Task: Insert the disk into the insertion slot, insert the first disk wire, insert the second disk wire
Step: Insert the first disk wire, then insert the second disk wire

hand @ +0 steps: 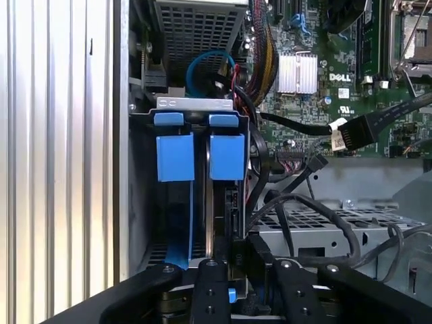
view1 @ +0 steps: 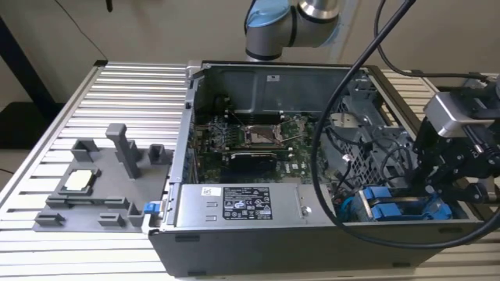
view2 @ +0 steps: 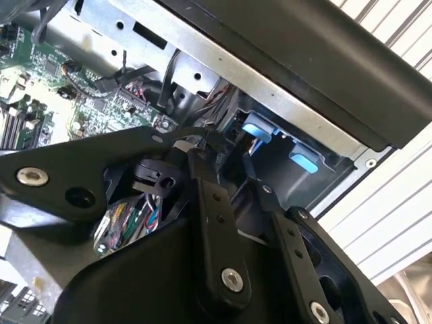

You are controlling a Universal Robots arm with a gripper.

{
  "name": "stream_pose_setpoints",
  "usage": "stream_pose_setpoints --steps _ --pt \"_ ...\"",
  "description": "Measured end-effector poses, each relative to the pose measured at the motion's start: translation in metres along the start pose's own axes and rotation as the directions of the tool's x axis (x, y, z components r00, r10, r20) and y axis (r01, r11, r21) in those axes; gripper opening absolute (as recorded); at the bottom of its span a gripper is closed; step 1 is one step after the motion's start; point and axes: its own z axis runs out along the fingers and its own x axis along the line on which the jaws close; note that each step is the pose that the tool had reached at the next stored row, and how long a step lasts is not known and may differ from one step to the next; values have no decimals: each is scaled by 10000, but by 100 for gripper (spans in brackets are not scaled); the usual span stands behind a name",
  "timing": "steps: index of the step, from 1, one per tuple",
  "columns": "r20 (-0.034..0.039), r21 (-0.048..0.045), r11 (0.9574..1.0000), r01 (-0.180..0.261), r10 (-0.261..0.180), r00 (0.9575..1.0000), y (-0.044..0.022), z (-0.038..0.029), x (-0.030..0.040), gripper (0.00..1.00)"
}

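You had the gripper (view1: 431, 186) reaching down into the drive bay (hand: 140, 202) at the corner of the open computer case (view1: 258, 257), which stood on the slatted tabletop (view1: 117, 82). The disk (hand: 226, 156) sat in the bay. Its blue frame stood beside a second blue carrier (hand: 175, 156), on the side nearer the motherboard (hand: 317, 118). The jaws were part open, and loose black cables (hand: 368, 128) lay near the bay.
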Motion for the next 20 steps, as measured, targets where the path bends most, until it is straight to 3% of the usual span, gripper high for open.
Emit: stream_pose_setpoints --steps 13,17,20 --pt "2 0 10000 0 0 10000 27 -579 -72 27" --pt "5 0 10000 1 -1 10000 27 -582 -76 27" --pt "4 0 10000 0 0 10000 28 -571 -166 27"
